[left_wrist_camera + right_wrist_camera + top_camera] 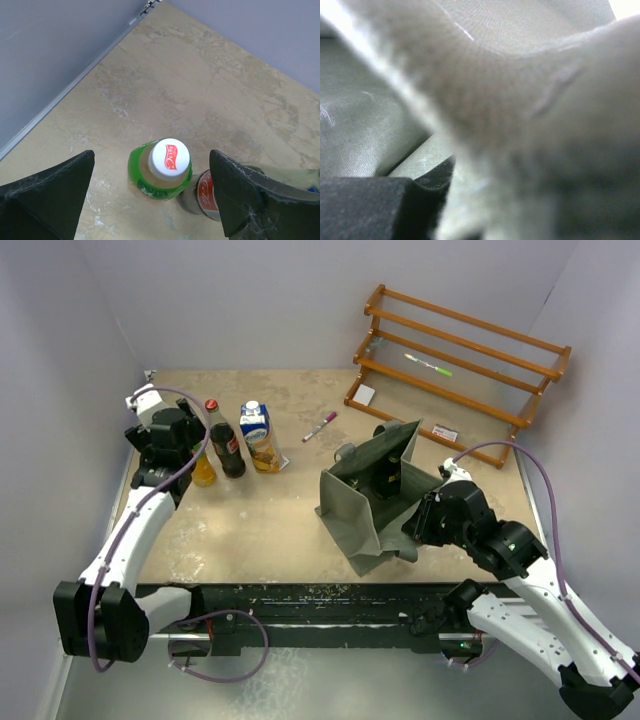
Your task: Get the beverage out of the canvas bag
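Straddling upright white-capped green-labelled bottle (137,176), left gripper (152,154) fingers apart; grey-green canvas bag (350,512), dark shape (383,473) inside, well right, nearer right gripper (418,530), whose finger state cannot tell.

Three drinks stand grouped at the table's left: one green-labelled bottle (160,170) with a white cap, one red-capped cola bottle (226,445) and one blue-topped carton (259,437). One grey-green canvas bag (365,515) holds one dark item (385,472), too shadowed to identify. One wooden rack (480,346) stands at the back. Two markers are in view, one pink marker (320,426) and one green marker (428,365), along with two small cards, one white card (364,394) and one red-marked card (445,432). Two robot arms are present, the left arm (135,530) and the right arm (540,590)
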`<move>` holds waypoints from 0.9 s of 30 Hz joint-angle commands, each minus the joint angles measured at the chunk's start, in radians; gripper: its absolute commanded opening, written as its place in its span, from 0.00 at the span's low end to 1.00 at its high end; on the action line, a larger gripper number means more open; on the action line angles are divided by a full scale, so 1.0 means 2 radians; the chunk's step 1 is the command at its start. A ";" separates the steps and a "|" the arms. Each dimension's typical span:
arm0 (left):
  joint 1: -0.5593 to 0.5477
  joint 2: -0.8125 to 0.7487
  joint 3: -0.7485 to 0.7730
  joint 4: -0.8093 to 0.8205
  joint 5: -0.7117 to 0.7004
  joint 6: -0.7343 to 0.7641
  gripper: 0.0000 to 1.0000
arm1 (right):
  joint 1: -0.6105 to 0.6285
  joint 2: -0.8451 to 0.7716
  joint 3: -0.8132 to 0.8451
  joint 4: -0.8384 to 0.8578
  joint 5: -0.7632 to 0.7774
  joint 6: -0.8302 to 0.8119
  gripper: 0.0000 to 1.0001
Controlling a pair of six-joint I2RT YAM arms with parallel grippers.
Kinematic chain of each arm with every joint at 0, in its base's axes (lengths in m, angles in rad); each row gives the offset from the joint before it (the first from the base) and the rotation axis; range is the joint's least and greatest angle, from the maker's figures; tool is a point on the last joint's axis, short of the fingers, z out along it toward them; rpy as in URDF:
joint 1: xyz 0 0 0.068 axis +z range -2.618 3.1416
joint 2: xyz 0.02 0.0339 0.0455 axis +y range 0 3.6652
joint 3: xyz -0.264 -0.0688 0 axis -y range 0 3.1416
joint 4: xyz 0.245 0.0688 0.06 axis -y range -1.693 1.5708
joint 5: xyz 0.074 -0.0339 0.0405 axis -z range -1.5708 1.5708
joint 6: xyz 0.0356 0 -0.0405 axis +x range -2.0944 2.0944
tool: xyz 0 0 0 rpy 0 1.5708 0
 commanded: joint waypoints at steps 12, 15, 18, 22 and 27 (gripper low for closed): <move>-0.048 -0.089 0.136 -0.095 0.219 -0.186 0.99 | 0.001 -0.014 -0.006 -0.014 -0.014 -0.002 0.25; -0.134 -0.076 0.151 -0.063 0.211 -0.184 0.99 | 0.001 -0.027 -0.001 -0.030 -0.006 0.003 0.25; -0.226 -0.048 0.172 -0.027 0.191 -0.169 0.99 | 0.000 -0.043 0.004 -0.047 0.008 0.013 0.26; -0.352 0.012 0.210 0.023 0.146 -0.107 0.99 | 0.001 -0.061 -0.002 -0.061 0.020 0.028 0.26; -0.439 0.080 0.252 0.045 0.161 -0.050 0.99 | 0.001 -0.070 -0.003 -0.069 0.023 0.041 0.26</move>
